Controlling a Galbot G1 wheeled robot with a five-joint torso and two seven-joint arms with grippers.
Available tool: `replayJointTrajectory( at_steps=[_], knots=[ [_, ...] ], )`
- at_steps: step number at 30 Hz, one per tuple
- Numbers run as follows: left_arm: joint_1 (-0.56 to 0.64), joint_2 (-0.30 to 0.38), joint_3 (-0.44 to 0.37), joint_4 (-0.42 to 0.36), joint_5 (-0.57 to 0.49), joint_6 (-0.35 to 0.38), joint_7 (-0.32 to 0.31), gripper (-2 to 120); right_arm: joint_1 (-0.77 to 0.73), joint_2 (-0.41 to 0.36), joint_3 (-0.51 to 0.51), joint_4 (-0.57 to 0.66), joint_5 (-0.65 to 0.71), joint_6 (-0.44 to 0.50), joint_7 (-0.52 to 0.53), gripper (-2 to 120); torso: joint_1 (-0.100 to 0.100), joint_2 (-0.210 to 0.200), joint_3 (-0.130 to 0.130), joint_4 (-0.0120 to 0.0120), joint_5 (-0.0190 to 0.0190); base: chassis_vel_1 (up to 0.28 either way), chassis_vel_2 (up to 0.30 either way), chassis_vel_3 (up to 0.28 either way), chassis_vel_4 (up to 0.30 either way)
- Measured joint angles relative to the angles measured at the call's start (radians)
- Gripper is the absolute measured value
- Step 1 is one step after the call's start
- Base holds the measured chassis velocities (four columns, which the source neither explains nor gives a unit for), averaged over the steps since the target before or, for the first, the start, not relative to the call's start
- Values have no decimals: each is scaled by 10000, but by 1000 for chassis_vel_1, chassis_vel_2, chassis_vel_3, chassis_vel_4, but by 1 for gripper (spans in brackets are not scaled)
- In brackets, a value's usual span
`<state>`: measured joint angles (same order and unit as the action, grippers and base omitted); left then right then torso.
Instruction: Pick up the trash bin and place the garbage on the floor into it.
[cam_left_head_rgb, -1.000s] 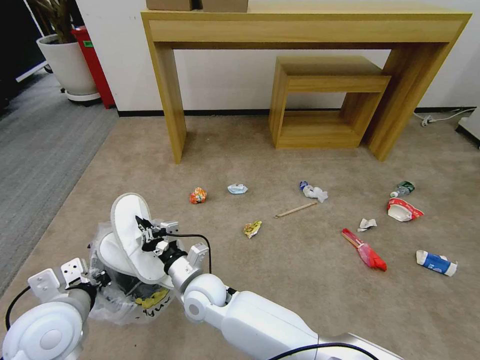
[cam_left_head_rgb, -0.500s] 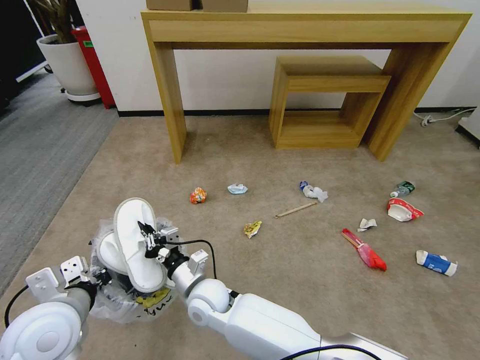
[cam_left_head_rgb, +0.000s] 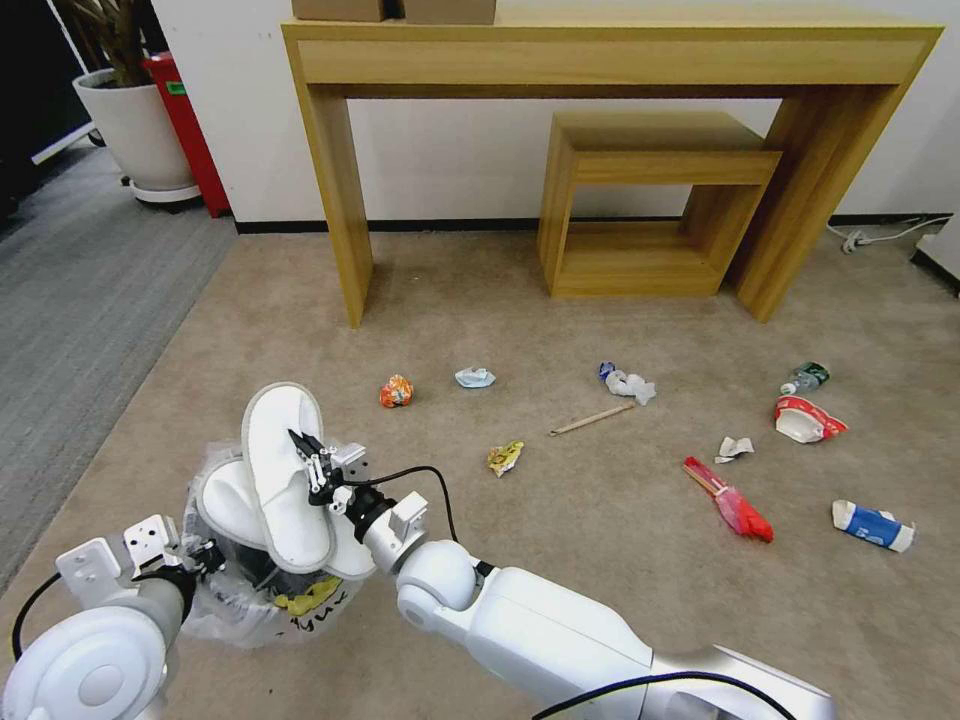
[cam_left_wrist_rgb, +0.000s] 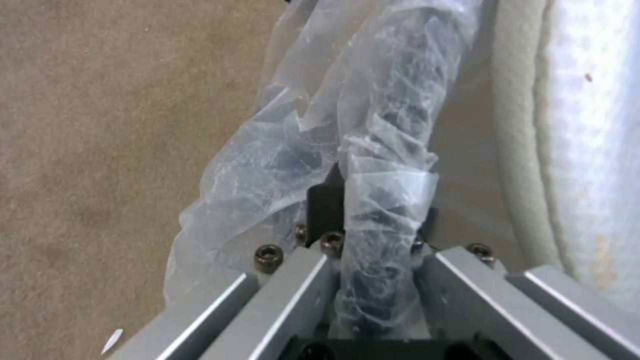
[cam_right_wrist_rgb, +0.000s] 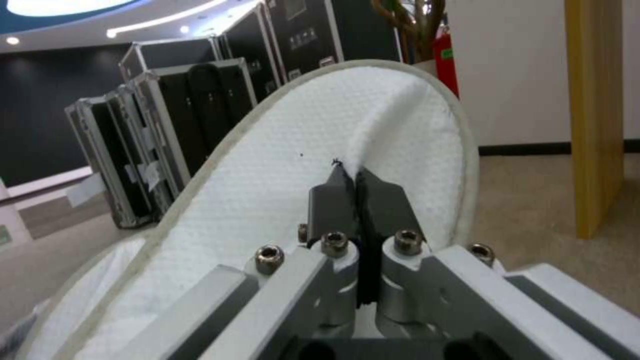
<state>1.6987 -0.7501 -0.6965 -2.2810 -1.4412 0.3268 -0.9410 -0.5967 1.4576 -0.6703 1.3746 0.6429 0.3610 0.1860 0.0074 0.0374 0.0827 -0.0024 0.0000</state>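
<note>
The floor (cam_left_head_rgb: 600, 560), beige-tan carpet, lies open beyond the trash bin (cam_left_head_rgb: 240, 590), litter scattered well apart from it toward the wooden desk (cam_left_head_rgb: 610, 50). The trash bin, small, dark and lined with a crinkly translucent bag, sits at the carpet's near left. A white slipper (cam_left_head_rgb: 285, 475) stands tilted over its mouth, another beneath. The right gripper (cam_left_head_rgb: 305, 455) has its fingers clenched on the slipper; the left gripper (cam_left_wrist_rgb: 363, 200) pinches the bin's bagged rim.
</note>
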Motion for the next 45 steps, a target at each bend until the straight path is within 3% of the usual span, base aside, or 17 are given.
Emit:
replayJointTrajectory(
  at_steps=[13,20,45],
  knots=[
    [-90,-1,104,194,69,13,66,0,477,153,569,219,268,-26,64,0,0,-1,0,1,-1,0,0,0,0],
    [-126,-23,102,184,21,13,43,0,622,217,805,279,-475,153,24,0,0,0,0,1,0,0,0,0,0],
    [-12,-105,152,-164,104,14,-35,0,514,1227,473,-808,-1452,583,-26,0,0,-1,0,1,-1,0,0,0,0]
  ],
)
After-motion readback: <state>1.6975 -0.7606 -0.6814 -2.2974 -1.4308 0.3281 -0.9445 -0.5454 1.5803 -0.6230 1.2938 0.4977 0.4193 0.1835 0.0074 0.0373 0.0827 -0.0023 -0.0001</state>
